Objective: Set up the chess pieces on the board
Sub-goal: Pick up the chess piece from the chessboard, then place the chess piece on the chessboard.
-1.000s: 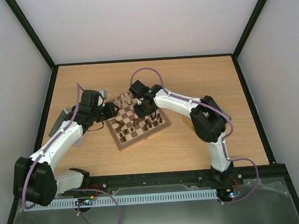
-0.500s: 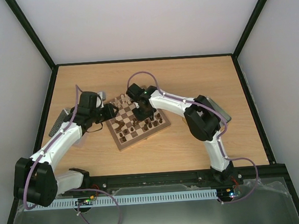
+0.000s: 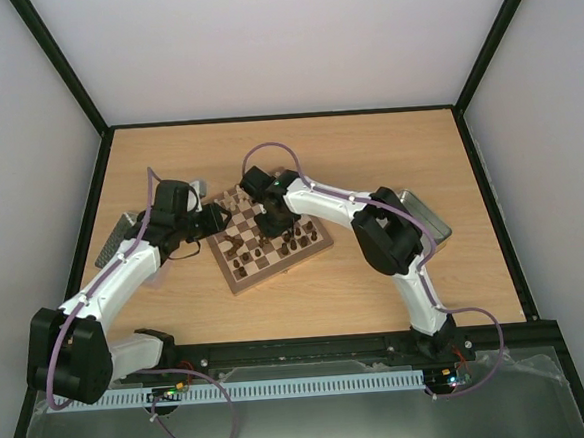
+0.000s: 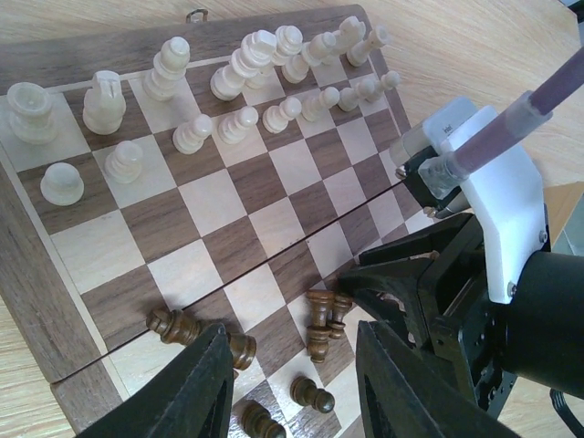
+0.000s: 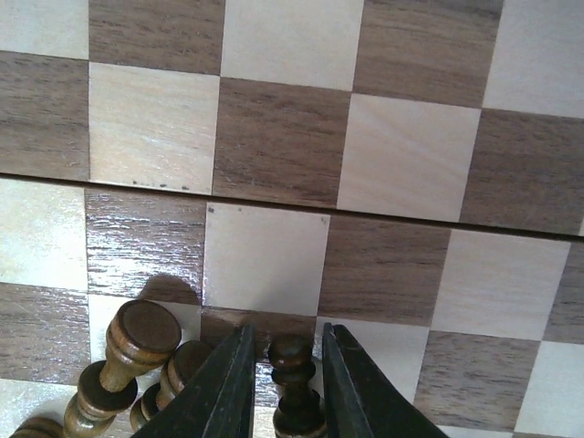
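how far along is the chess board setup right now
Done: the cream pieces stand in two rows along one edge of the board. In hand: the right fingers straddle a dark pawn; whether they grip it is unclear. Still to do: the other dark pieces sit bunched or tipped over, not in rows. The left fingers are open and empty.

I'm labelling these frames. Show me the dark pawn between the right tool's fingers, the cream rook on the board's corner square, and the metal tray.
dark pawn [image 5: 292, 351]: right wrist view, on its round head.
cream rook [image 4: 30, 109]: left wrist view, on its body.
metal tray [image 3: 430, 219]: top view, on its uncovered surface.
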You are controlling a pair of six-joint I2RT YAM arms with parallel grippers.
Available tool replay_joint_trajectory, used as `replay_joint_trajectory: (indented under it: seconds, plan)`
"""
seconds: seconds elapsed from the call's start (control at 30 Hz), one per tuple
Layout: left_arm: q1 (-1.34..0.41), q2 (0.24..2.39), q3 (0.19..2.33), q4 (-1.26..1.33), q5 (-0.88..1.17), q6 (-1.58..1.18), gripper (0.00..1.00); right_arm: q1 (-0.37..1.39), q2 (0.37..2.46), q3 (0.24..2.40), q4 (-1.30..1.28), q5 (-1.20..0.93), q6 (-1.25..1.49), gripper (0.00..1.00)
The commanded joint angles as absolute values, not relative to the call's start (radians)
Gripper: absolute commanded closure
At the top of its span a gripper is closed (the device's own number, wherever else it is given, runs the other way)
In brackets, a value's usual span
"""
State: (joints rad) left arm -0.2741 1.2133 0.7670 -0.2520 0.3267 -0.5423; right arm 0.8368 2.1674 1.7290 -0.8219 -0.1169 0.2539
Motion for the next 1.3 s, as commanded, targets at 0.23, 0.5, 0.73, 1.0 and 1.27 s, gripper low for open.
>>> replay_joint_trajectory:
  seconds: [0.23, 0.5, 0.73, 1.0, 1.27]
  plan:
    - [-0.264, 1.200, 0.751, -0.232, 0.348, -0.533, 0.60, 0.844, 2.188, 1.749, -0.809, -0.044, 0.279, 0.90]
    - [-0.262, 1.184, 0.739, -0.227, 0.345, -0.541, 0.60, 0.844, 2.053, 1.648, -0.601, -0.013, 0.340, 0.87]
    - [-0.261, 1.187, 0.739, -0.227, 0.350, -0.544, 0.60, 0.844, 1.972, 1.487, -0.409, 0.000, 0.352, 0.87]
    - [-0.259, 1.192, 0.736, -0.220, 0.367, -0.551, 0.60, 0.843, 1.903, 1.302, -0.131, -0.010, 0.365, 0.86]
    - [-0.260, 1.195, 0.716, -0.193, 0.385, -0.571, 0.60, 0.844, 1.850, 1.143, 0.136, -0.008, 0.373, 0.86]
